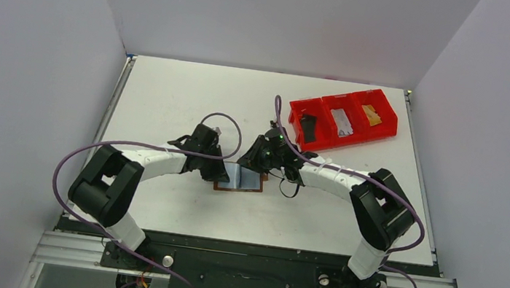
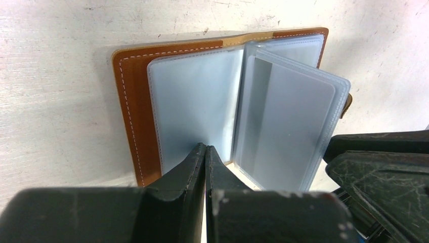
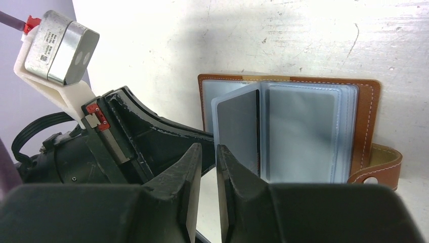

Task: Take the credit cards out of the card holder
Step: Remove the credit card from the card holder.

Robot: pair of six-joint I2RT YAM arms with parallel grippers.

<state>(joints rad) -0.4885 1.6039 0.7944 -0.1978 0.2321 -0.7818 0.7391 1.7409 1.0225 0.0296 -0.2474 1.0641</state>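
card holder (image 1: 240,180) lies open on the tabletop (image 1: 170,89); left pincer (image 2: 205,148), closed, rests on its left sleeve (image 2: 195,106); right pincer (image 3: 207,150), narrowly parted, beside a raised sleeve (image 3: 238,131).

The card holder (image 1: 240,180) is lying open on the white surface (image 1: 170,97), and it is being hemmed in on two sides. The left claw (image 2: 205,149) is crowding its left page. The right claw (image 3: 208,149) is crowding its right side. Bare surface is stretching away beyond the card holder's far edge, leaving room to pass. A red bin (image 1: 343,118) is blocking the corner far to its right.
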